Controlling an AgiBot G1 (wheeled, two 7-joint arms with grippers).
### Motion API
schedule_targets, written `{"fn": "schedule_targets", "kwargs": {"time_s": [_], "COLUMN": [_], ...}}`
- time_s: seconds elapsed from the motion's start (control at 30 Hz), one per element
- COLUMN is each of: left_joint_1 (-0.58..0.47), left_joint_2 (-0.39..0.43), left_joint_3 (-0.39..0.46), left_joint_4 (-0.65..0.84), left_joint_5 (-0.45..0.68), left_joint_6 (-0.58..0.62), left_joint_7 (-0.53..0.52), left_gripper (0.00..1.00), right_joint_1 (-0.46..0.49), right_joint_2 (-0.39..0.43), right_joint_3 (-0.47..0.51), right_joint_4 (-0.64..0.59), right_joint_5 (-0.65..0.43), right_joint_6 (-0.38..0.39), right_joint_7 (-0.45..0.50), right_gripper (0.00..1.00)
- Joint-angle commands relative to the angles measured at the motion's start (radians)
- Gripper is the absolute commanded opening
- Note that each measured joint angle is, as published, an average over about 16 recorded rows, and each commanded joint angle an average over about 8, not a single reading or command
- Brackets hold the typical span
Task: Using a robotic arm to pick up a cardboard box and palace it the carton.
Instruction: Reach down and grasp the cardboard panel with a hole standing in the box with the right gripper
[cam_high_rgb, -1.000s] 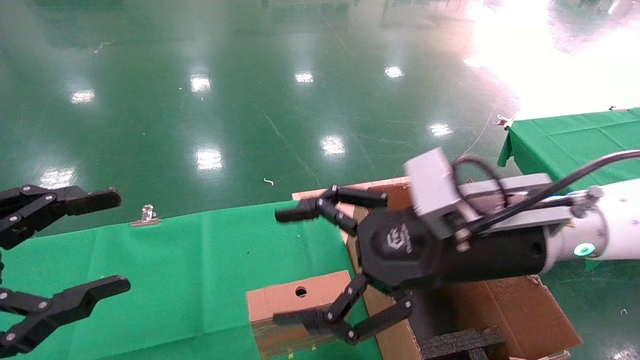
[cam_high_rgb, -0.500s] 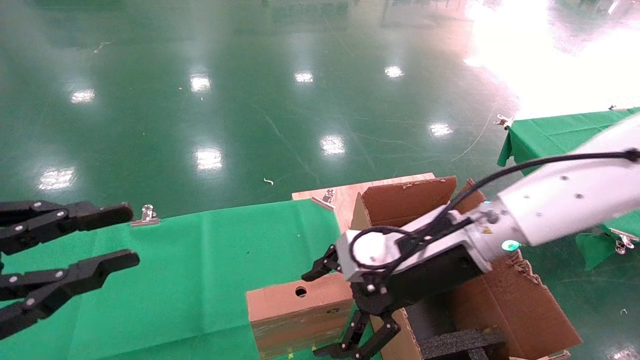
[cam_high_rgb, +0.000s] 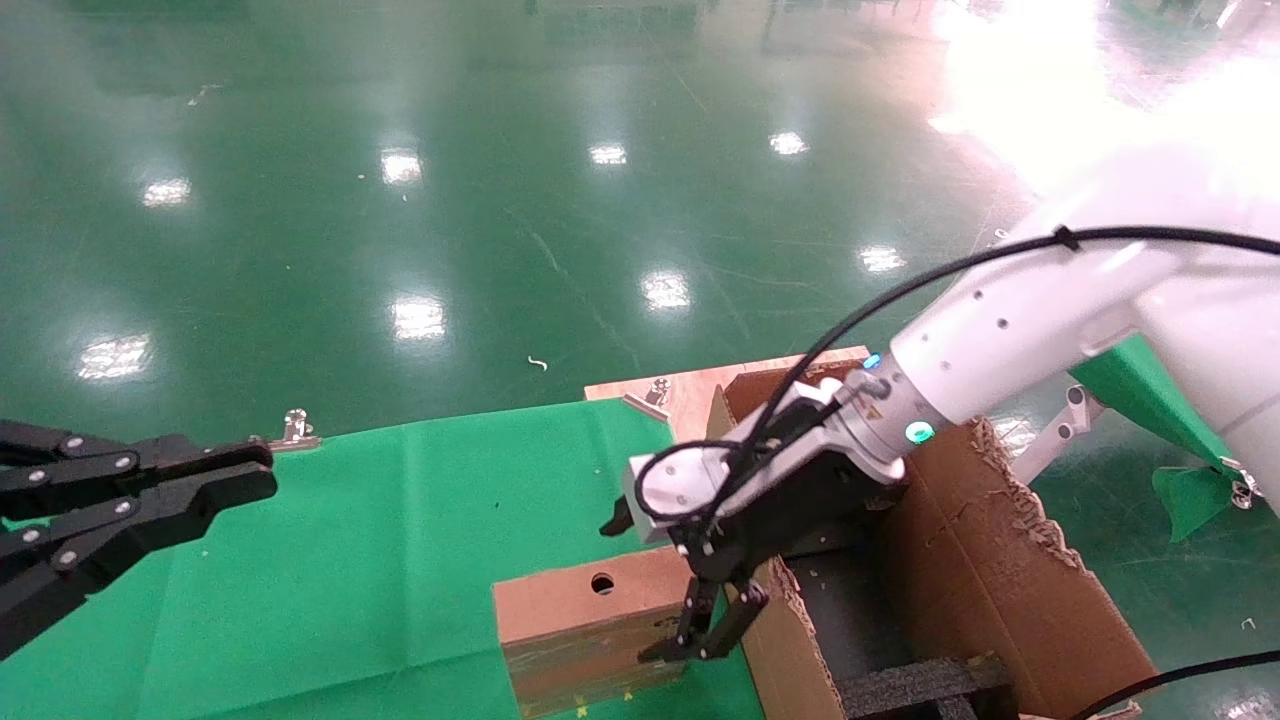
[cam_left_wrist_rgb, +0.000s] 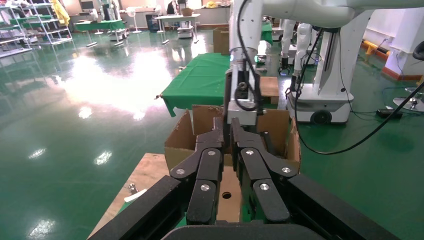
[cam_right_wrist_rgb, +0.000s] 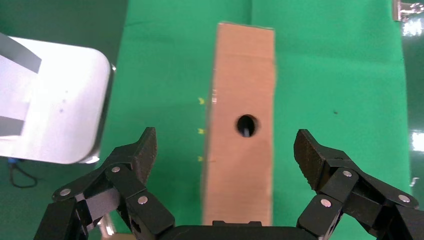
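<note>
The small brown cardboard box with one round hole lies on the green cloth, right beside the carton. My white right robotic arm reaches down over the box's carton-side end. Its right gripper is open, one finger on each long side of the box, not touching it. In the right wrist view the box runs between the spread fingertips of the gripper. My left gripper hangs shut and empty over the table's left part. From the left wrist its closed gripper faces the box and carton.
The green-clothed table ends in a bare wooden board behind the carton. Metal clips hold the cloth at the far edge. Black foam inserts sit inside the carton. Shiny green floor lies beyond.
The right arm swung from level to pointing down and lowered its open gripper around the box's right end. The left gripper closed its fingers and drifted slightly right.
</note>
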Motion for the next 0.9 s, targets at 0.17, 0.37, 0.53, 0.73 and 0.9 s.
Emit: {"fn": "schedule_targets", "kwargs": {"time_s": [0.17, 0.37, 0.53, 0.73, 0.9], "left_joint_1": [0.0, 0.0, 0.0, 0.0, 0.0], "left_joint_2": [0.0, 0.0, 0.0, 0.0, 0.0], "left_joint_3": [0.0, 0.0, 0.0, 0.0, 0.0], "left_joint_4": [0.0, 0.0, 0.0, 0.0, 0.0], "left_joint_5": [0.0, 0.0, 0.0, 0.0, 0.0], "left_joint_6": [0.0, 0.0, 0.0, 0.0, 0.0], "left_joint_7": [0.0, 0.0, 0.0, 0.0, 0.0], "left_gripper": [0.0, 0.0, 0.29, 1.0, 1.0], "right_joint_1": [0.049, 0.078, 0.091, 0.101, 0.106], "right_joint_2": [-0.064, -0.118, -0.154, -0.18, -0.186], "right_joint_3": [-0.068, -0.139, -0.187, -0.222, -0.232], "right_joint_4": [-0.088, -0.141, -0.178, -0.207, -0.219], "right_joint_5": [-0.015, -0.036, -0.05, -0.05, -0.044], "right_joint_6": [0.001, 0.003, 0.006, 0.008, 0.008], "right_joint_7": [-0.055, -0.096, -0.126, -0.152, -0.161], "right_gripper": [1.0, 1.0, 1.0, 0.67, 0.04]}}
